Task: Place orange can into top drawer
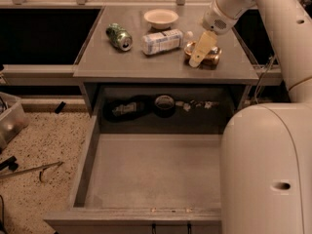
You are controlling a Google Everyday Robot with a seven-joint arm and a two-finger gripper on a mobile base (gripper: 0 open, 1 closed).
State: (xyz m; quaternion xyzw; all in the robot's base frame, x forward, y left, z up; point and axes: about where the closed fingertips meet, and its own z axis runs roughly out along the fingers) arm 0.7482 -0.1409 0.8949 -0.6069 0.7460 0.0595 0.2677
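Observation:
The orange can (213,57) lies on its side at the right of the grey counter top (102,57), partly covered by my gripper. My gripper (202,49) hangs from the white arm (229,6) and sits right over the can's left part, at or touching it. The top drawer (156,172) is pulled wide open below the counter; its flat grey bottom is bare. Its right side is hidden behind my white body (265,169).
A green can (119,36) lies on the counter's left, a white-and-blue labelled bottle (163,41) lies in the middle, and a white bowl (161,17) stands behind it. Dark items and a tape roll (165,104) sit in the recess behind the drawer. A plastic bin (9,120) stands on the floor at left.

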